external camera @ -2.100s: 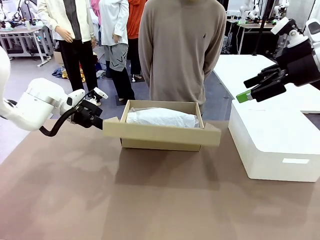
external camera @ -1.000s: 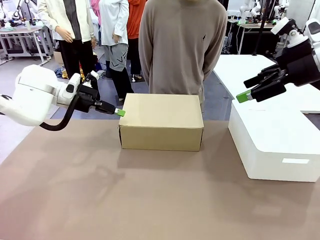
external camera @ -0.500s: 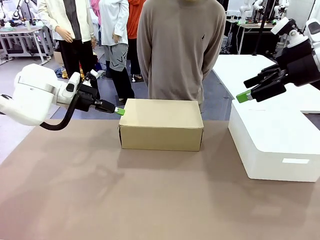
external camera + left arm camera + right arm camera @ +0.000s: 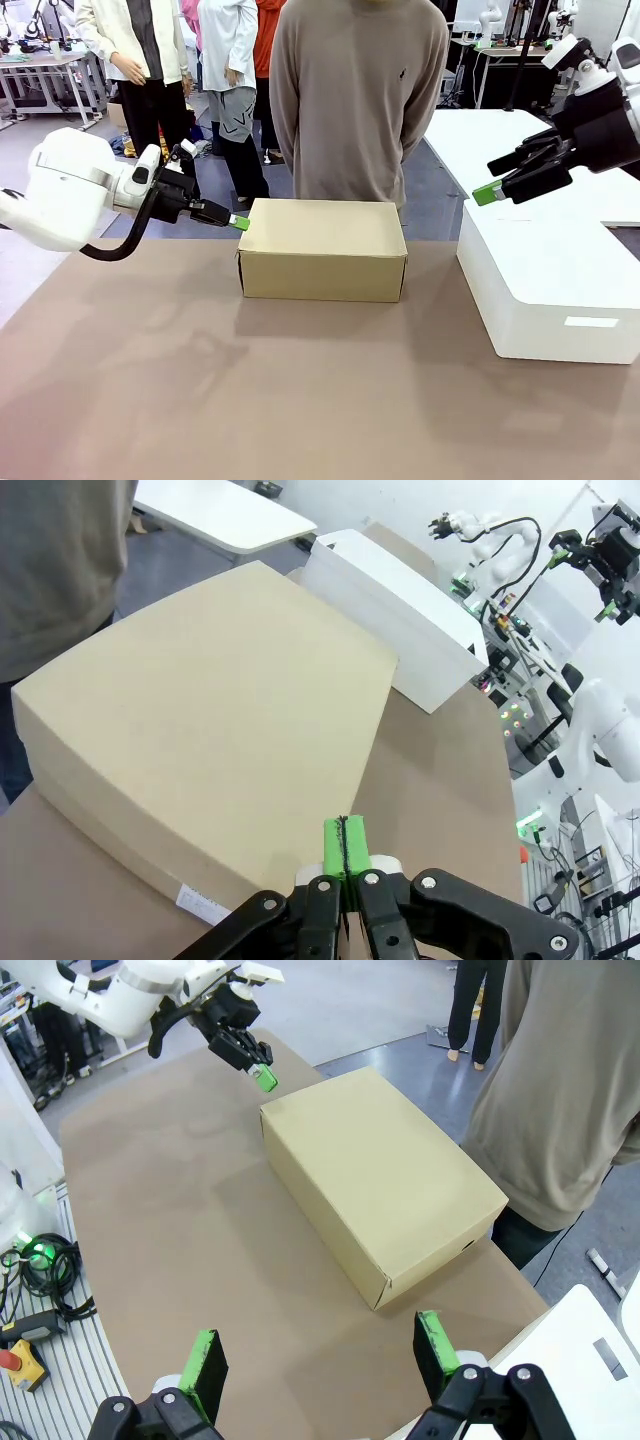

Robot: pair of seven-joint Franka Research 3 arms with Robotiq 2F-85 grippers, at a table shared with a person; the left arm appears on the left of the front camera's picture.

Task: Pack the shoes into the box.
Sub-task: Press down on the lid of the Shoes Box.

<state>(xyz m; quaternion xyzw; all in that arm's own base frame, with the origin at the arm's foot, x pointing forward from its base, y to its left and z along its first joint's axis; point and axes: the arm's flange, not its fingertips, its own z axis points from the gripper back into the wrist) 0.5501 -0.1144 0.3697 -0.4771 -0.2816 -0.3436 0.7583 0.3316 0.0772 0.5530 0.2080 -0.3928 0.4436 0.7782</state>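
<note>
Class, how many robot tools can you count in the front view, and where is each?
2: the left tool, shut, beside the box's left top corner; the right tool, open, above the white block.

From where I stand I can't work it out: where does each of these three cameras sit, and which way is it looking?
Front view: fixed on the robot's side, facing across the brown table at the person; both arms enter from the sides.
Left wrist view: on the left arm, looking along the left gripper, jaws shut, at the closed box.
Right wrist view: on the right arm, looking down past the right gripper, jaws open, at the table.
Shared: all show the box and the white block.
</note>
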